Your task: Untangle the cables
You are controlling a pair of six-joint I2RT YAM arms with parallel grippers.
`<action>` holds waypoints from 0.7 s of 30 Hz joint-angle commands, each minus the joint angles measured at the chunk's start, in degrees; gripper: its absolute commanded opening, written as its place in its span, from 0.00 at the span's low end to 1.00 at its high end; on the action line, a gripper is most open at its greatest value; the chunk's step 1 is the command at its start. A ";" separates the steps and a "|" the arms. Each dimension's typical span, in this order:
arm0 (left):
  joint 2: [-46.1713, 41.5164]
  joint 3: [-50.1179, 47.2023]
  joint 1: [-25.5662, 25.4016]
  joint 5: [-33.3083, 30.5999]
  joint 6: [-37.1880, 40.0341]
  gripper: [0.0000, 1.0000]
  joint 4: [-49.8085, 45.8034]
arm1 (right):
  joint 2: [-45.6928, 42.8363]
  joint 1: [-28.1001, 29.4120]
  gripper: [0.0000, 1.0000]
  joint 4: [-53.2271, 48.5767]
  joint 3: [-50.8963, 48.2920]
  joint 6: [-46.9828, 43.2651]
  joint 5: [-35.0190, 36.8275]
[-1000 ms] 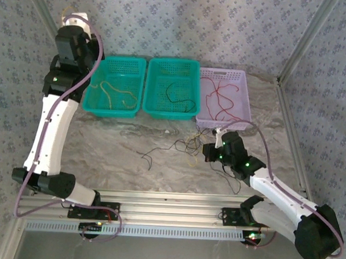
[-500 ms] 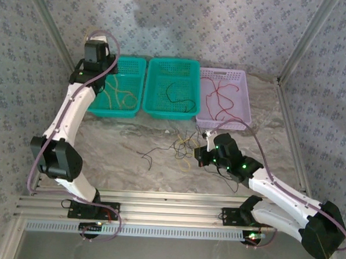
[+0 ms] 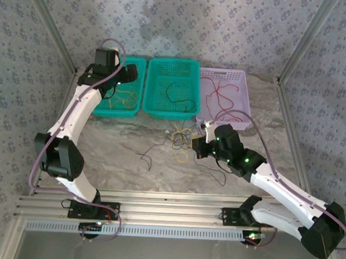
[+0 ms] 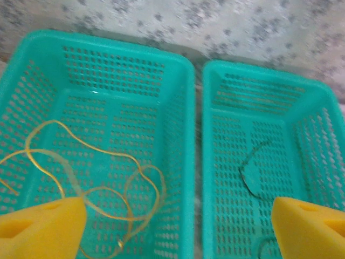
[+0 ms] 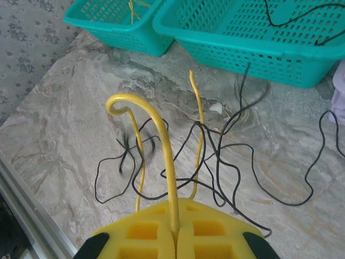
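A tangle of thin black and yellow cables lies on the marble table in front of the baskets. My right gripper hovers at the tangle's right edge. In the right wrist view this gripper is shut on a yellow cable that arches up out of the pads, while black cables loop on the table beyond. My left gripper is over the left teal basket. In the left wrist view it is open and holds nothing, above loose yellow cable lying in that basket.
The middle teal basket holds a black cable. A lilac basket to its right holds red cables. Aluminium rails run along the near table edge. Patterned walls close in the back and sides.
The left arm swung right and down over the left teal basket, and its jaws opened. The right gripper moved left towards the tangle, still shut on the yellow cable.
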 commanded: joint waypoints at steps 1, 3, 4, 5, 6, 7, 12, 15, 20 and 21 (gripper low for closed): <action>-7.89 -1.45 -0.18 6.64 -5.84 0.91 -3.01 | 0.76 0.35 0.00 -1.95 3.88 -1.62 -0.99; -12.19 -4.64 -0.76 9.64 -8.78 0.91 -3.03 | 1.46 0.27 0.00 -2.70 5.48 -2.21 -0.67; -14.20 -6.05 -1.10 10.73 -10.18 0.91 -3.00 | 1.73 0.26 0.00 -2.99 6.02 -2.25 -0.15; -16.52 -8.23 -1.70 12.28 -11.44 0.91 -2.69 | 1.97 0.09 0.00 -3.02 6.48 -2.24 0.08; -18.82 -10.45 -2.48 13.42 -12.41 0.91 -2.22 | 2.15 -0.13 0.00 -2.91 6.99 -2.31 0.11; -20.63 -12.13 -3.35 13.84 -13.28 0.91 -2.22 | 2.32 -0.24 0.00 -2.77 7.26 -2.16 0.16; -28.23 -23.31 -8.98 17.02 -18.83 0.91 -0.08 | 3.16 -0.85 0.00 -2.16 8.68 -1.71 -1.08; -30.98 -30.64 -12.98 18.10 -22.75 0.91 3.79 | 2.68 -0.81 0.00 -1.52 8.96 -1.67 -1.07; -33.19 -40.16 -16.59 18.02 -26.91 0.90 9.10 | 2.15 -0.80 0.00 -0.67 8.89 -1.39 -1.90; -33.31 -41.92 -16.64 18.97 -27.97 0.90 11.04 | 2.02 -0.83 0.00 -0.44 8.80 -1.30 -2.07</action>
